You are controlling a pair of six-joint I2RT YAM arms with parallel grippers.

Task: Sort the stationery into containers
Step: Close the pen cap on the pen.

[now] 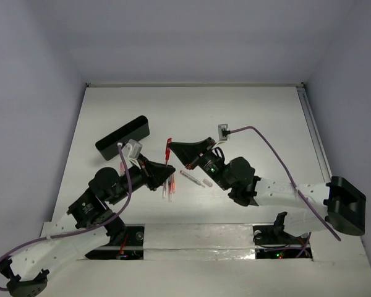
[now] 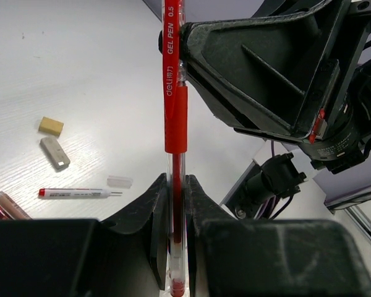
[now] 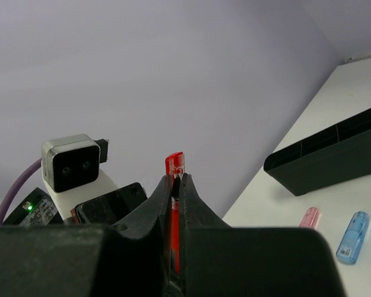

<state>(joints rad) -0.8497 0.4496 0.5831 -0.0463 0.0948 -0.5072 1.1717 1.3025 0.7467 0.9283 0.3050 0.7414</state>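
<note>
At the middle of the overhead view, the left gripper (image 1: 166, 170) and right gripper (image 1: 176, 148) meet tip to tip with a red pen (image 1: 168, 148) lifted between them. The black box (image 1: 122, 137) lies to the upper left, apart from both.

In the left wrist view, the left gripper (image 2: 176, 185) is clamped on the red pen's (image 2: 175, 111) clear lower end, and the right gripper (image 2: 184, 46) grips it at the top of the frame. A beige eraser (image 2: 51, 126) and a white pen (image 2: 77, 193) lie on the table at left.

In the right wrist view, the right gripper (image 3: 175, 185) pinches the red pen (image 3: 174, 166) with its end poking out. The black box (image 3: 334, 158) sits at right, a pink capsule (image 3: 309, 217) and a blue capsule (image 3: 352, 229) below it.

This looks like a handover. Next, one gripper must let go so the other can carry the pen to the box.
</note>
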